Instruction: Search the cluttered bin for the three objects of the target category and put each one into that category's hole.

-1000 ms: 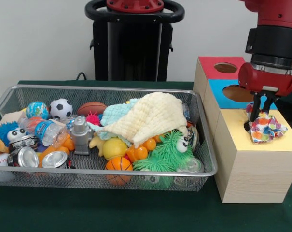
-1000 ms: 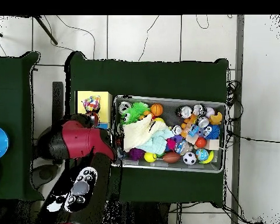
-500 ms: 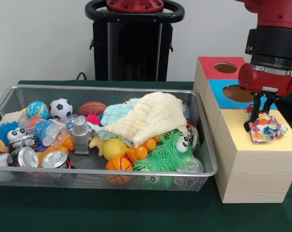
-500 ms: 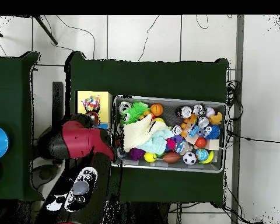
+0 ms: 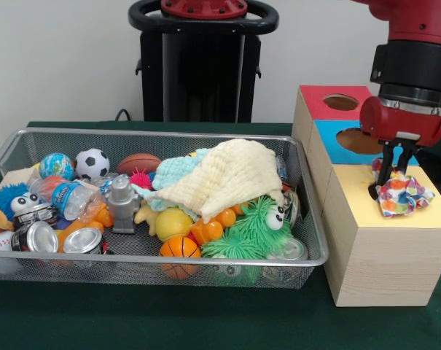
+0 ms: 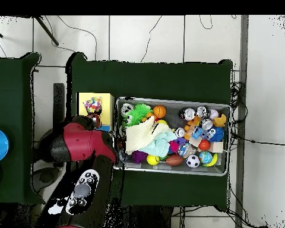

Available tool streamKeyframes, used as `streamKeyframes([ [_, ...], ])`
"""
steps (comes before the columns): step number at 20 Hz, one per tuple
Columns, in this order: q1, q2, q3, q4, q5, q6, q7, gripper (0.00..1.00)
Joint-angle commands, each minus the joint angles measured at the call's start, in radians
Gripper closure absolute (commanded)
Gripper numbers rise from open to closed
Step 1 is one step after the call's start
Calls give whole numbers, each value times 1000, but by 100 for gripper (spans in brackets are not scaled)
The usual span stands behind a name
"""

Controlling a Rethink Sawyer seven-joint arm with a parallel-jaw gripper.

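Gripper [image 5: 392, 175] sits low over the yellow-topped box [image 5: 373, 219], at its far edge next to the blue-topped box [image 5: 335, 144]. The two dark fingers [image 5: 385, 169] point down, set close together with only a narrow gap between them; their tips meet the upper edge of the multicoloured crumpled cloth [image 5: 401, 194]. Whether they pinch the fabric or merely touch it I cannot tell (tips partly lost in the folds).

The cloth lies bunched on the yellow top, covering most of the hole; only the hole's dark edge can be seen beside it. In the overhead view the cloth [image 6: 93, 105] shows as a bright patch on the yellow box [image 6: 106, 101], with the red arm [image 6: 79, 145] just beside it.

Red-topped box [image 5: 324, 98] stands farthest back, its round hole open; the blue box's hole is partly hidden by the gripper body.

Wire mesh bin [image 5: 311, 219] just beside the boxes, full: cream knitted cloth [image 5: 227, 175] draped over the heap, a pale blue cloth [image 5: 175, 171] under its edge, green spiky toy [image 5: 260, 226], small basketball [image 5: 179, 248], soccer ball [image 5: 92, 163], cans [image 5: 82, 240], water bottle [image 5: 63, 197].
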Motion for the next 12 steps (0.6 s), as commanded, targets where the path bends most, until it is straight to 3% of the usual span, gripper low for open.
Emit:
streamKeyframes([
  [1, -5, 113, 53, 88, -4, -22, 200, 100],
  [12, 0, 117, 49, 86, -2, -32, 197, 100],
])
